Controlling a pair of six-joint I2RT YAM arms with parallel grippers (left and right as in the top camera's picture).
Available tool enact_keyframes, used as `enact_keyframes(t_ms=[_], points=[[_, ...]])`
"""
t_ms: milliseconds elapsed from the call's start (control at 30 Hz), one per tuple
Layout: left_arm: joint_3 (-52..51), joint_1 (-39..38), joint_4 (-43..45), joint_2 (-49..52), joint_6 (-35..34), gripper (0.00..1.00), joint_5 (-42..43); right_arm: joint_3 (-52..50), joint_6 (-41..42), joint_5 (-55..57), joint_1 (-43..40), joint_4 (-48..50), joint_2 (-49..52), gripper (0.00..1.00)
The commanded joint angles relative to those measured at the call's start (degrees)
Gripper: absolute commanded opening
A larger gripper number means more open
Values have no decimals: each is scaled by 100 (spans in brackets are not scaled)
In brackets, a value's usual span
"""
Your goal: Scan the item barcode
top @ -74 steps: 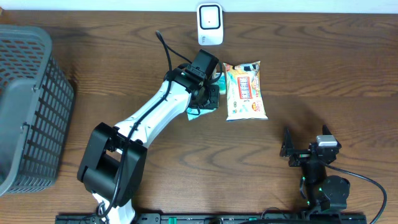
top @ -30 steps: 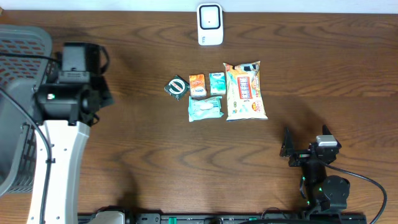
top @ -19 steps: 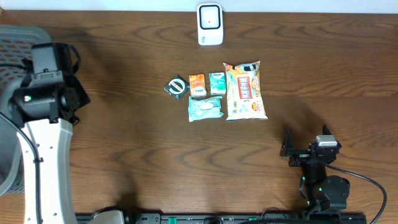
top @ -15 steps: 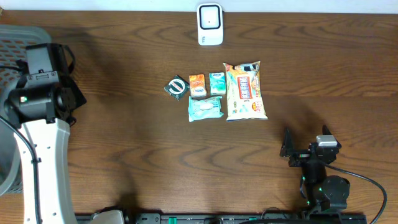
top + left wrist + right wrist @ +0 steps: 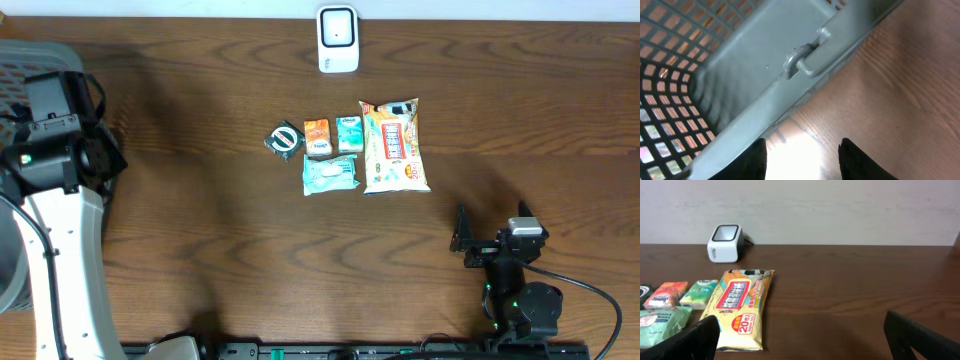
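Five items [image 5: 330,173] cluster on the surface [image 5: 520,110] near the scanner [image 5: 338,38]. Left fingers [image 5: 754,161], half-apart and empty, hang over the basket [image 5: 740,65]; right fingers [image 5: 692,337] gape wide. Best grasp one edgewise, barcode exposed.

Evenly lit, soft shadows only. White glare on the dark brown wooden tabletop [image 5: 900,75] between the left fingers [image 5: 752,160]; slightly blurred at the grey plastic lattice basket [image 5: 740,65] just beyond them. Dark and unfocused at the right fingers [image 5: 690,337], sharp farther ahead.
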Motion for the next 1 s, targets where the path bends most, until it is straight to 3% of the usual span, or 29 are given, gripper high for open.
enact_keyframes(t_ms=[0, 300, 467, 533, 767, 867, 967], points=[[-48, 201, 13, 144, -164, 45, -175, -20, -61, 48, 24, -17, -31, 99], [-48, 223, 184, 208, -162, 45, -125, -20, -61, 48, 24, -17, -31, 99], [-46, 208, 251, 168, -157, 44, 404, -20, -63, 48, 24, -17, -31, 99], [-46, 205, 317, 140, -155, 39, 629, -20, -61, 48, 24, -17, -31, 99], [-37, 205, 409, -164, -151, 40, 1403, -20, -61, 48, 24, -17, -31, 99], [-24, 205, 446, -428, -94, 40, 2087, -20, -61, 48, 24, -15, -31, 99], [-24, 205, 485, -721, 234, 41, 3366, -20, -61, 48, 24, -17, -31, 99]])
